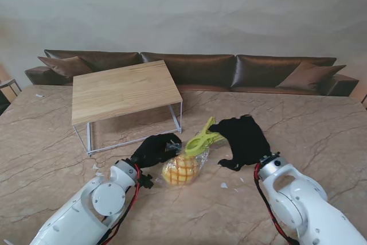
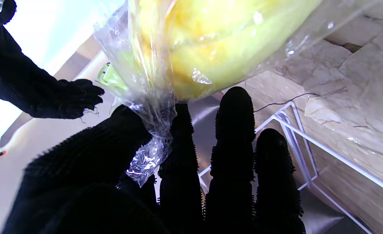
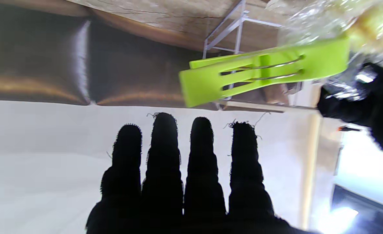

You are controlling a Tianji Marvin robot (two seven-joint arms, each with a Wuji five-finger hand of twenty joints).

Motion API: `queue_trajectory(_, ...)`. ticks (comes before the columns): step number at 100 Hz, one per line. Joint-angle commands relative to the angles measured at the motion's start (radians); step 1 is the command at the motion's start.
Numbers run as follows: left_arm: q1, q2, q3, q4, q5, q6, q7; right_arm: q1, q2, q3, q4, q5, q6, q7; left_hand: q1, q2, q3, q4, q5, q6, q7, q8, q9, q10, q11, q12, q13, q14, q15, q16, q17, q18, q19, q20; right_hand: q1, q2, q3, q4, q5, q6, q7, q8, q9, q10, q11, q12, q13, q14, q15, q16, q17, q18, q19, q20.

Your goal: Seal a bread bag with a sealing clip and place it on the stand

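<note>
On the far left of the marble table (image 1: 46, 136) stands the wooden-topped stand (image 1: 123, 90) on its white wire legs, its top bare. Nearer and to its right, the left hand (image 1: 155, 148) in its black glove is closed on the gathered neck of the bread bag (image 1: 180, 168); the left wrist view shows the twisted clear plastic pinched between thumb and fingers (image 2: 180, 152), with the yellow bread hanging from it. The bag sits just near of the stand's right legs, and whether it rests on the table or is lifted slightly I cannot tell. The lime-green sealing clip (image 1: 202, 139) sits on the bag neck, angled up and to the right. Right of it, the right hand (image 1: 245, 140) is spread flat with nothing in it, its four fingers (image 3: 165, 152) straight and clear of the clip in the right wrist view. The seal looks made, so the carry to the stand seems next. The risks lie there: the slick film could slide out of the left hand's pinch, or the clip, if it bites only the edge of the neck, could pop off when the bag swings. The wire legs close by could also catch the bag if it is not raised high enough.
</note>
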Motion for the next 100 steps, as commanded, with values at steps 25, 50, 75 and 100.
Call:
queue_trajectory(25,0.028,0.009,-0.037,-0.057,0.020,-0.007,-0.002,-0.103,-0.023,0.128,-0.041,0.069,0.090,-0.007,0.049,0.092,-0.024,-0.028,0.020,-0.108,0.075,0.098,-0.002,-0.068,0.079,0.021,0.022,0.017,0.017,0.011,-0.003,0.015,0.027,0.020,-0.021,0.026,-0.036,0.022,-0.051,0.094,-0.042,-0.036,-0.058,0.057,-0.052,-0.021,-0.074,-0.036,-0.015,-0.051,-0.042,-0.067,-0.043,-0.151)
queue_trajectory(50,0.045,0.012,-0.081,-0.131,0.018,0.017,-0.005,-0.082,-0.029,0.114,0.050,0.153,0.119,0.013,0.050,0.092,-0.025,-0.028,0.020,-0.109,0.072,0.107,0.001,-0.076,0.083,0.024,0.023,0.009,0.007,0.004,-0.006,0.012,0.016,0.015,-0.005,0.022,-0.041,0.026,-0.053,0.110,-0.057,-0.045,-0.082,0.067,-0.052,-0.021,-0.097,-0.039,-0.012,-0.057,-0.055,-0.070,-0.042,-0.174)
queue_trajectory(75,0.025,0.012,-0.125,-0.205,0.003,0.081,-0.020,-0.037,-0.030,0.068,0.132,0.213,0.122,0.030,0.047,0.089,-0.020,-0.029,0.023,-0.110,0.067,0.110,0.007,-0.096,0.081,0.024,0.031,0.007,0.002,0.000,-0.005,0.012,0.016,0.014,0.028,0.039,-0.057,0.032,-0.049,0.083,-0.062,-0.047,-0.099,0.058,-0.060,-0.026,-0.121,-0.040,-0.012,-0.060,-0.074,-0.063,-0.041,-0.187)
queue_trajectory(100,-0.055,0.005,-0.161,-0.241,-0.038,0.182,-0.036,0.009,-0.033,0.027,0.203,0.249,0.113,0.009,0.043,0.086,-0.013,-0.030,0.024,-0.109,0.066,0.112,0.013,-0.097,0.075,0.024,0.028,0.008,-0.007,-0.005,0.001,0.007,0.012,0.010,0.050,0.048,-0.069,0.039,-0.043,0.083,-0.061,-0.045,-0.099,0.055,-0.055,-0.024,-0.124,-0.044,-0.011,-0.059,-0.077,-0.063,-0.038,-0.192)
